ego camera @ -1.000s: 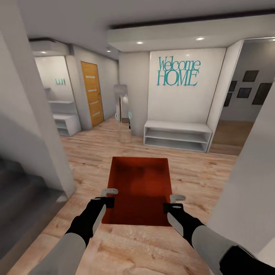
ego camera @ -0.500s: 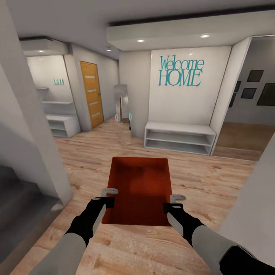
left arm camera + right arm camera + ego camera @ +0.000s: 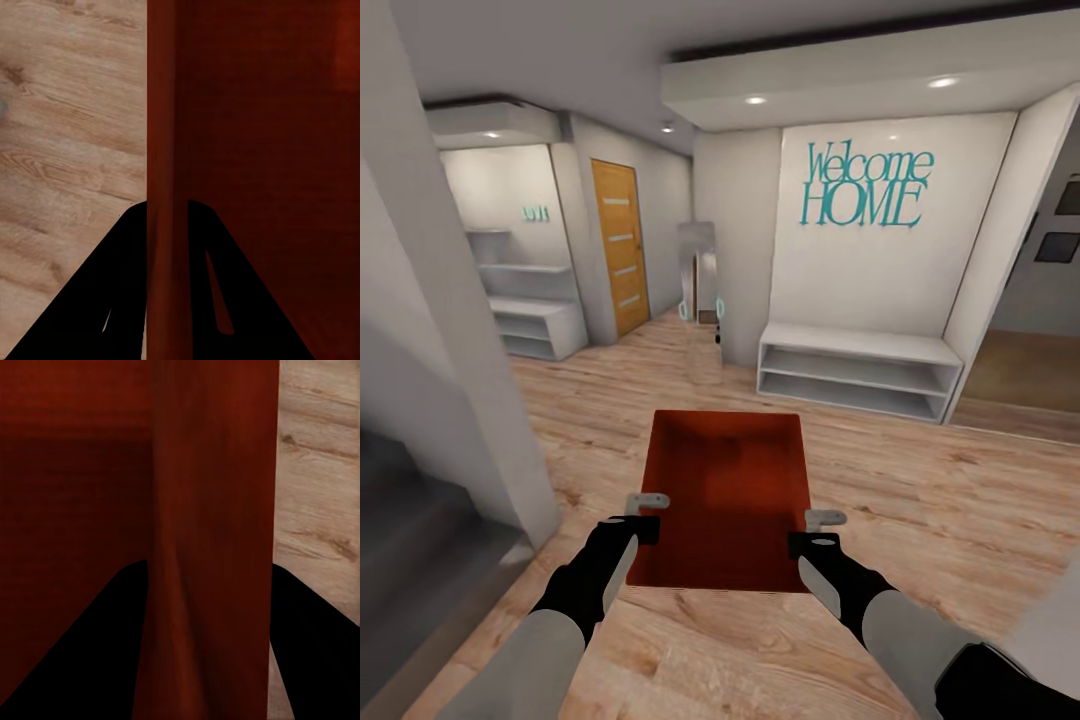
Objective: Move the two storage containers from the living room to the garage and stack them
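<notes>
A red-orange storage container (image 3: 725,495) hangs in front of me above a light wood-plank floor, held between both arms. My left gripper (image 3: 649,512) is shut on its left wall, and that wall (image 3: 163,187) runs between the black fingers (image 3: 112,300) in the left wrist view. My right gripper (image 3: 816,528) is shut on the right wall (image 3: 214,547), seen up close in the right wrist view. The container is open-topped and looks empty. The garage is out of view.
I am in an entry hall. A white low shelf bench (image 3: 855,372) stands under a "Welcome HOME" wall sign (image 3: 863,187). An orange wooden door (image 3: 620,248) and a mirror (image 3: 700,300) are further back left. A grey wall corner (image 3: 450,330) is close on my left.
The whole view has shifted: the sign, bench and door slid rightward in the picture, so the camera turned left. The container and both grippers keep the same place relative to me.
</notes>
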Tool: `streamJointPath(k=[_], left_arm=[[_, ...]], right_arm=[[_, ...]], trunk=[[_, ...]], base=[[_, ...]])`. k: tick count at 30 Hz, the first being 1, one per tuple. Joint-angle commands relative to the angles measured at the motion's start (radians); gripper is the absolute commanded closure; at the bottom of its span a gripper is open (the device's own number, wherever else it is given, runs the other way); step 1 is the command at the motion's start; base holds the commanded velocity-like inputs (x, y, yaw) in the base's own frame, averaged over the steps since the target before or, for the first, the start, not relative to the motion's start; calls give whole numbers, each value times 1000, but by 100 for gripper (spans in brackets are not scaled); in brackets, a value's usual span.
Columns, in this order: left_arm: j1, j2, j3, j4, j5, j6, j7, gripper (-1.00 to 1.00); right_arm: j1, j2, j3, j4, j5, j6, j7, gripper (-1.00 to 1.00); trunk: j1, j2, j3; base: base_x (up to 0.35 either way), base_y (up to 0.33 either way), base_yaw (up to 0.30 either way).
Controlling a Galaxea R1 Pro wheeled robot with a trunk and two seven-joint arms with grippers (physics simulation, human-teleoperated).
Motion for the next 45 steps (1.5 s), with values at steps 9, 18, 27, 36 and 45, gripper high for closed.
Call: streamJointPath(k=[9,18,27,36,45], left_arm=[[-1,0,20,-1,-34,10,19,100],[-1,0,20,-1,-34,10,18,100],[0,0,20,-1,-34,10,18,100],[-1,0,20,-1,-34,10,18,100],[0,0,20,-1,-34,10,18,100]], right_arm=[[-1,-1,-19,-4,39,8,-10,100],[-1,-1,-19,-4,39,8,-10,100],[-1,1,-19,-4,39,8,-10,100],[-1,1,-18,-4,39,8,-10,100],[-1,0,-18,-4,39,8,-10,100]], trunk=[[1,-2,-2],[1,-2,-2],[1,-2,-2],[1,-2,-2],[1,-2,-2]], base=[[322,0,0],[322,0,0],[322,0,0],[322,0,0],[322,0,0]])
